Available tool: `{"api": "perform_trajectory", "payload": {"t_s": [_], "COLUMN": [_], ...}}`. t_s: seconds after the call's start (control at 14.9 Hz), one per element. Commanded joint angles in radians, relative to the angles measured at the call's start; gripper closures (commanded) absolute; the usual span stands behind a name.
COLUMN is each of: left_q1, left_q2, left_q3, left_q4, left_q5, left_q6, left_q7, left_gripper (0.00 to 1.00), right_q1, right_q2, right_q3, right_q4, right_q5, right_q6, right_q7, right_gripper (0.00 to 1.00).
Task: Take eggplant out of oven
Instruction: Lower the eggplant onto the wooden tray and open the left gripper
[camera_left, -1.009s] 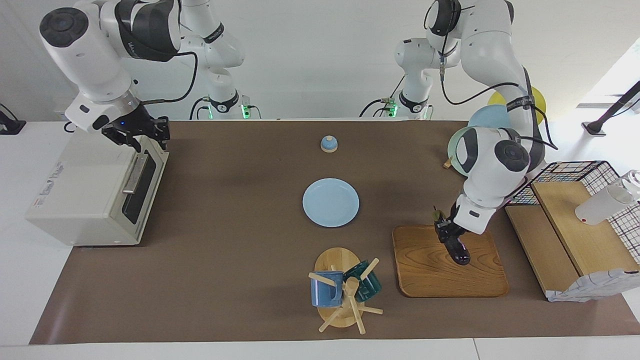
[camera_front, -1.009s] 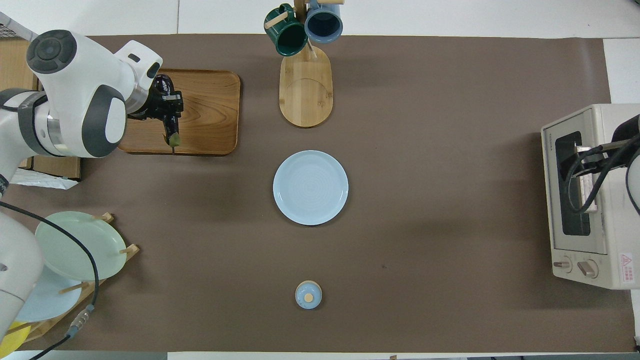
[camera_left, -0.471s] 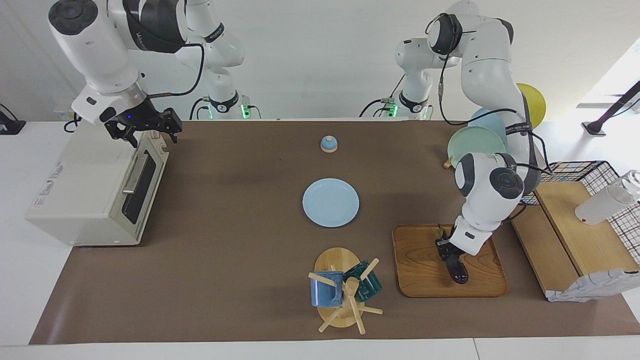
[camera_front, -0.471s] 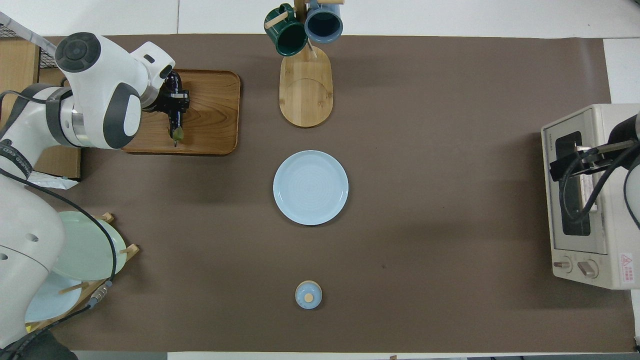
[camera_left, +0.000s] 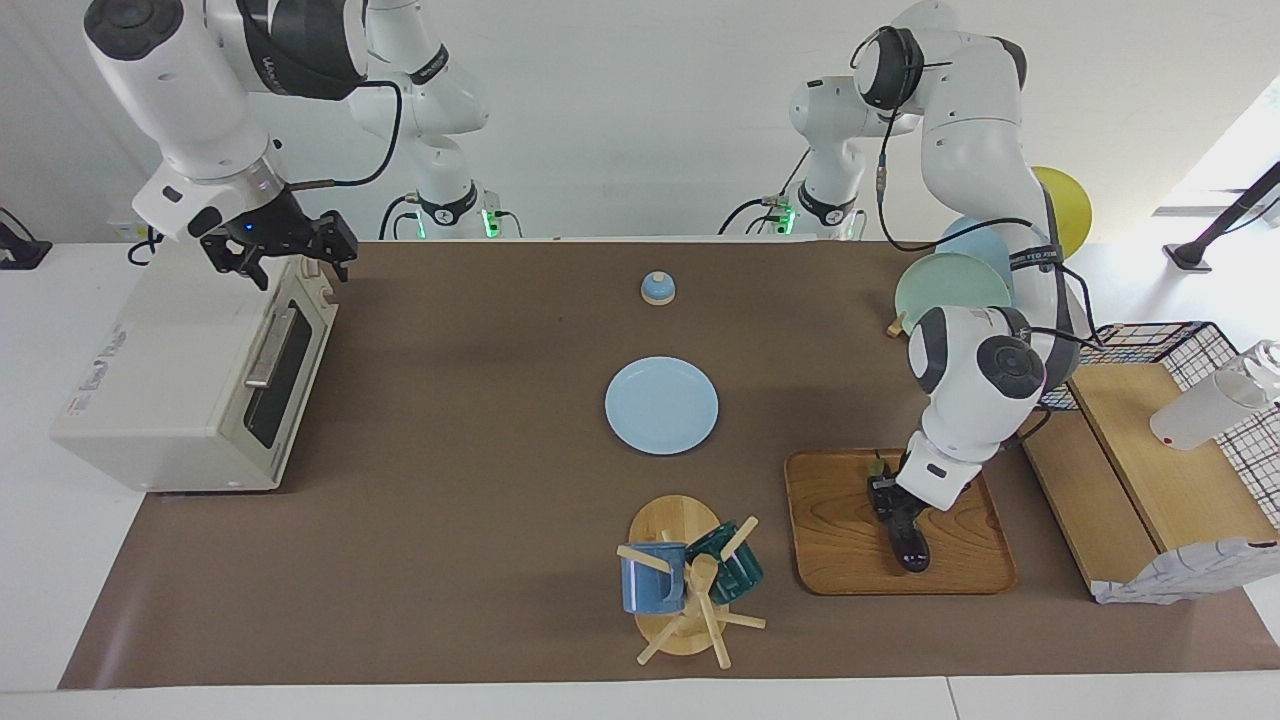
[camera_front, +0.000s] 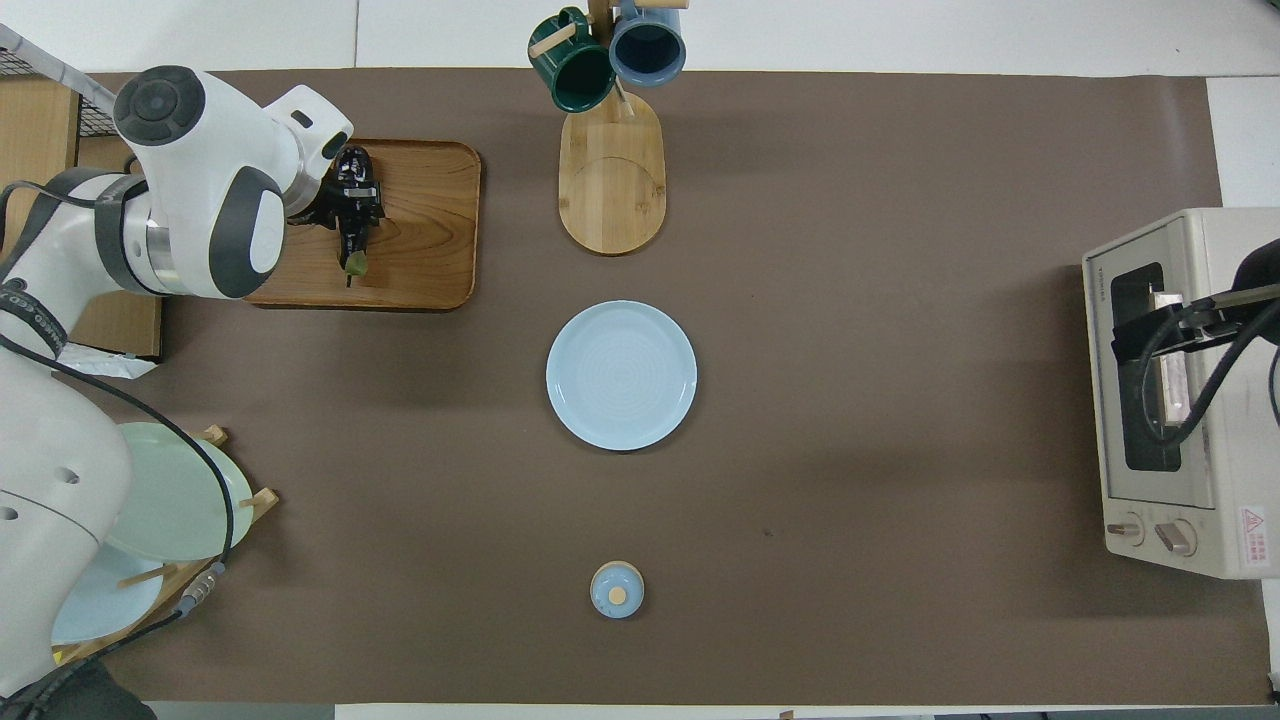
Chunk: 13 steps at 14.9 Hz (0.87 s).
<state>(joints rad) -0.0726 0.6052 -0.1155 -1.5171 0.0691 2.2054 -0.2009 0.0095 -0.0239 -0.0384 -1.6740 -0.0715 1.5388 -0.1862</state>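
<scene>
The dark purple eggplant (camera_left: 910, 548) (camera_front: 351, 238) lies on the wooden tray (camera_left: 850, 540) (camera_front: 430, 230) toward the left arm's end of the table, its green stem pointing toward the robots. My left gripper (camera_left: 893, 500) (camera_front: 355, 195) is down at the eggplant's stem half, right on it. The cream-white oven (camera_left: 170, 380) (camera_front: 1098, 420) stands at the right arm's end with its dark glass door closed. Just above the top edge of that door hangs my right gripper (camera_left: 290, 262) (camera_front: 1150, 330), open and holding nothing.
A light blue plate (camera_left: 661, 404) sits mid-table, with a small blue bell (camera_left: 657, 288) nearer the robots. A mug stand (camera_left: 690, 580) with a blue and a green mug is beside the tray. A plate rack (camera_left: 950, 285), wooden shelf (camera_left: 1140, 470) and wire basket stand at the left arm's end.
The left arm lowered the eggplant onto the tray and shifted it farther from the robots. The right gripper rose off the oven door's top edge and spread wider.
</scene>
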Motion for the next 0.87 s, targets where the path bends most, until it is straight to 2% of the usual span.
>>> {"api": "perform_trajectory", "payload": {"t_s": [0.0, 0.34, 0.54, 0.81], "left_q1": [0.007, 0.022, 0.024, 0.024], "left_q2": [-0.019, -0.045, -0.145, -0.293], "left_q3": [0.004, 0.003, 0.002, 0.004], "left_q4": [-0.015, 0.012, 0.005, 0.005], "left_q5": [0.024, 0.015, 0.012, 0.001], "left_q6": [-0.010, -0.076, -0.143, -0.321], "left_q7": [0.008, 0.012, 0.009, 0.003], "left_gripper": [0.00, 0.00, 0.00, 0.00], "right_q1": [0.001, 0.003, -0.002, -0.003], "right_q2": [-0.013, -0.013, -0.014, -0.014], "right_q3": [-0.005, -0.001, -0.003, -0.005], "right_q4": [-0.010, 0.000, 0.000, 0.000], "right_q5": [0.027, 0.026, 0.027, 0.026], "right_q6": [-0.002, 0.000, -0.003, 0.006], "right_q7": [0.002, 0.004, 0.005, 0.004], "right_gripper": [0.00, 0.00, 0.00, 0.00]}}
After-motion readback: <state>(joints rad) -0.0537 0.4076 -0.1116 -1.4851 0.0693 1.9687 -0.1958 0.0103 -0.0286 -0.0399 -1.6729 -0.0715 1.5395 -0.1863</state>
